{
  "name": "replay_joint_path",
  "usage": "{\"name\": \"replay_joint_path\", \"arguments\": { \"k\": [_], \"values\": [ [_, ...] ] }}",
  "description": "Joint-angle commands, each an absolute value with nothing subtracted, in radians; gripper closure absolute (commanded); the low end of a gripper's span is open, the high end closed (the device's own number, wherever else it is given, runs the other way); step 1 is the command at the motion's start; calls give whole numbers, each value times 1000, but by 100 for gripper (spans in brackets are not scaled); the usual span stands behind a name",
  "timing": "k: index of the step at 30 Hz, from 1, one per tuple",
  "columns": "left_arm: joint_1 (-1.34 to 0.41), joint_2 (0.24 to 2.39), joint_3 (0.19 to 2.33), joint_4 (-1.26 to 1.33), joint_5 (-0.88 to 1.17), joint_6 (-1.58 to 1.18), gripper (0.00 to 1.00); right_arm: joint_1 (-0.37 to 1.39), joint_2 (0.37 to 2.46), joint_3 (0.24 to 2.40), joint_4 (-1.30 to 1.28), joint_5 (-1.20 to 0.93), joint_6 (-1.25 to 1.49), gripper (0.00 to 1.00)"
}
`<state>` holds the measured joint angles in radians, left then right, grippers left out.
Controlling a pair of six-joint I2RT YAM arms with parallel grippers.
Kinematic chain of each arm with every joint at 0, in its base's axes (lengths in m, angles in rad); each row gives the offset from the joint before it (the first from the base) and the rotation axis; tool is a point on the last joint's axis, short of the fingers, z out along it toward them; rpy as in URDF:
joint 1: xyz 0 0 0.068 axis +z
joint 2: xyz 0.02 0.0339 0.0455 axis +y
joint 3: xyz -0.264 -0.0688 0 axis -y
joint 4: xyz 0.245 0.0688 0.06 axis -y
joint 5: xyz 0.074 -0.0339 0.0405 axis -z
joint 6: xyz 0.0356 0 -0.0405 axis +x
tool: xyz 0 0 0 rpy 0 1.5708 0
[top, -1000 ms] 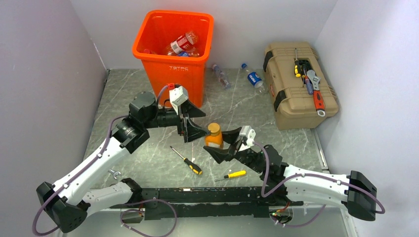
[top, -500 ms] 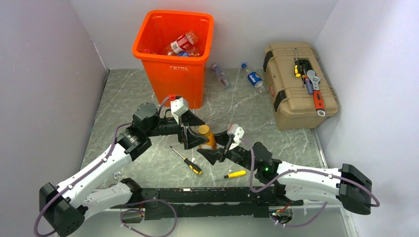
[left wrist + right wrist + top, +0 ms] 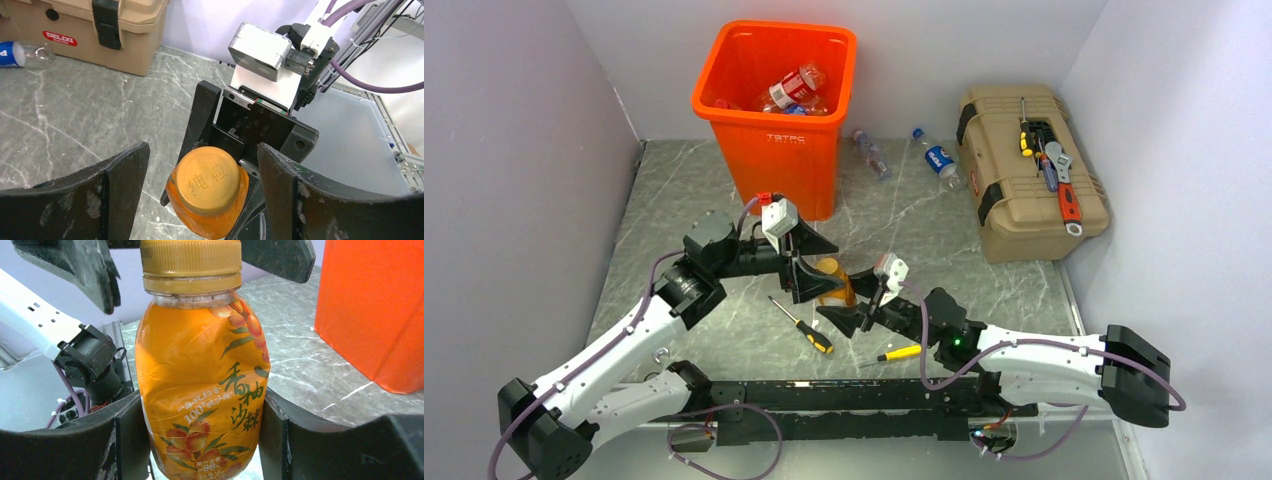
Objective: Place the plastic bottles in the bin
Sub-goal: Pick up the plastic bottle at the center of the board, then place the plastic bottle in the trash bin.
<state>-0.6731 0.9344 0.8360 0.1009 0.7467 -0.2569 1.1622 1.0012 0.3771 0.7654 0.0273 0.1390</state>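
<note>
Right wrist view: the right pincer (image 3: 197, 440) clamps the orange bottle (image 3: 200, 365) low on its body. One finger presses each side of the label, cap uppermost. I judge the low grip deliberate, since it leaves the neck and cap free for a second grasp.

Left wrist view: the left pincer (image 3: 200, 157) stands wide, with a finger on either side of the cap and a gap showing on both sides. No contact yet. I read this as a handover, right arm to left.

Top external view: both pincers meet mid-worktop (image 3: 684, 190), just in front of the bin (image 3: 784, 165). The bin sits slightly left of centre, nearer the left arm's reach, which probably explains the transfer. The bottle's base is clear of the worktop.

Status:
- Several binned bottles (image 3: 794, 90) lie inside.
- Two loose bottles (image 3: 938, 158) lie between bin and toolbox (image 3: 1014, 215).
- Two screwdrivers (image 3: 802, 325) lie beside the pincers and are not to be collected.

Next step, as I judge it: close the left pincer on the cap or neck, then release the right.

Caution: the bottle looks empty. A hold on the smooth cap alone may slip or swing.
</note>
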Motion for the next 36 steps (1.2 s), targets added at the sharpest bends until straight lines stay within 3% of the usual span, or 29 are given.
{"name": "replay_joint_path", "arguments": {
  "k": [1,6,10,13,14,17,19,20,29,36],
  "values": [
    [-675,950,861,106,813,-268,16,1168,997,417,848,27,146,55],
    [-674,986,878,83,820,-277,22,1170,996,414,861,30,149,55],
    [-675,975,864,113,822,-281,59,1174,1004,419,851,32,148,55],
    [-675,961,861,107,805,-269,77,1174,1008,427,829,24,146,54],
    [-674,958,861,104,800,-263,82,1175,1009,432,817,21,149,50],
    [-675,948,863,92,784,-252,98,1175,1008,495,682,23,170,21],
    [-675,942,861,85,765,-245,100,1175,1004,546,555,52,193,2],
    [-675,937,861,82,756,-243,100,1175,998,566,500,67,200,0],
    [-676,869,842,54,585,-189,100,1173,889,706,50,156,337,0],
    [-676,778,800,75,438,-150,100,1173,726,592,111,153,457,0]
  ]
}}
